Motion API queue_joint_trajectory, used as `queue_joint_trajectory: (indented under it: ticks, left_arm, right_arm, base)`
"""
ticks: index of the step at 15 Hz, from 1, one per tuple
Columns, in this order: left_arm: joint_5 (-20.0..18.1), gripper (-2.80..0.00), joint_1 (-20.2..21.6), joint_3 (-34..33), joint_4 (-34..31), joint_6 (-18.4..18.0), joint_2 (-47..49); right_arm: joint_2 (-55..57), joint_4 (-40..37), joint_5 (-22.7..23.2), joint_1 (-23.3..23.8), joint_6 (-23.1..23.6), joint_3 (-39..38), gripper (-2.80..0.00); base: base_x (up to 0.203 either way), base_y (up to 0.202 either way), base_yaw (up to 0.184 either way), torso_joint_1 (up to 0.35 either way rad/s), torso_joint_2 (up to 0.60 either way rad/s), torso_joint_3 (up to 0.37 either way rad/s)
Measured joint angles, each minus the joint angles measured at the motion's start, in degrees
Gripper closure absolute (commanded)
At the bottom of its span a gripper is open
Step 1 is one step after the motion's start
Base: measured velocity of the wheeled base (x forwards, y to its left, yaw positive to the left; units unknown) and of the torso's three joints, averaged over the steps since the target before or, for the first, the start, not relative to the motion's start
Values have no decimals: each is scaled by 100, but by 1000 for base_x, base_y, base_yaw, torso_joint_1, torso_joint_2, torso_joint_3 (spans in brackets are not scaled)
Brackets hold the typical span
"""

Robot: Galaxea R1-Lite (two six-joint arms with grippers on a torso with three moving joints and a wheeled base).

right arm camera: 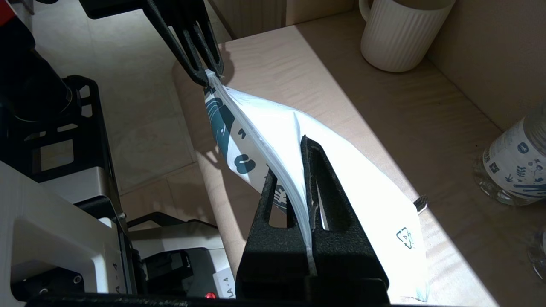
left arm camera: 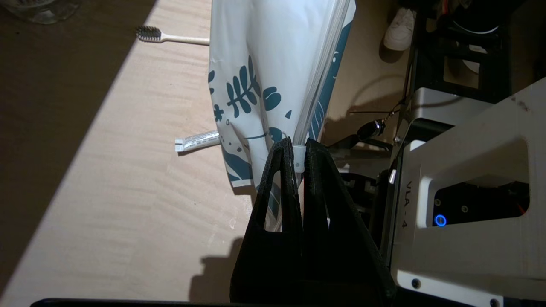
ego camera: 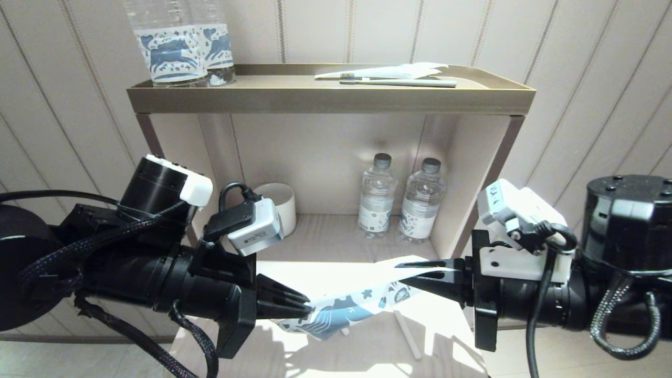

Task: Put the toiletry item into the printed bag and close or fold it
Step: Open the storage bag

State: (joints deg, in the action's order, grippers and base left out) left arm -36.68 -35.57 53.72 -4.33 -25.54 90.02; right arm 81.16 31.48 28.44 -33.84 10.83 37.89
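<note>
Black cylindrical arms (ego camera: 157, 278) wrapped with braided cables; white wrist cameras (ego camera: 257, 226) mounted; black triangular fingers (left arm camera: 277, 192); "VLA-4" marked.

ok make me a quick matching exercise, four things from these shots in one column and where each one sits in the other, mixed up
Things:
1. printed bag
2. ribbed white cup
3. toothbrush
4. small toothpaste tube

Places:
A. on the top tray of the shelf unit
B. lying on the lower wooden surface beside the bag
C. at the back of the open shelf, near its left wall
D. held up between the left gripper and the right gripper

Pairs: 1-D, 2-C, 3-A, 4-B
</note>
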Motion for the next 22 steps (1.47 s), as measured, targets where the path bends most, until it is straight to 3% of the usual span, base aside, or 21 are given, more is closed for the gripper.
queue_joint_trajectory:
  ticks: [4,22]
  left_arm:
    - [-2,0,-1,32,257,29,25]
    - [27,0,173,-555,297,-25,-206]
  right_arm:
    - [-2,2,-5,-14,-1,-11,0]
    - [4,-4,0,19,9,-7,0]
  base:
    - [0,0,0,0,0,0]
    - [0,0,0,0,0,0]
